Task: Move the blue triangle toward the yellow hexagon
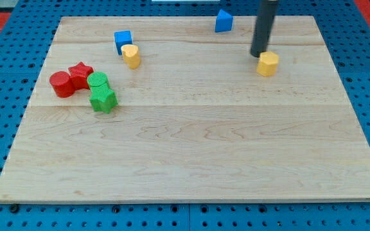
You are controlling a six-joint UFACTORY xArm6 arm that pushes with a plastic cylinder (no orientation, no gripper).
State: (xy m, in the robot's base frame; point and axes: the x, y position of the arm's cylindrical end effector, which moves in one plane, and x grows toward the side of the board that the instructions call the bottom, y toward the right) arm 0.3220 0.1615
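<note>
The blue triangle (223,21) stands near the view's top edge of the wooden board (191,147), right of centre. The yellow hexagon (268,63) sits lower and to the right of it. My tip (259,54) rests just above and left of the yellow hexagon, close to it, and well right and below the blue triangle. The rod rises straight up out of the view's top.
A blue cube (123,41) and a yellow heart-like block (131,56) sit together at upper left. A red cylinder (61,84), red star (80,74), green cylinder (97,81) and green star (103,99) cluster at the left.
</note>
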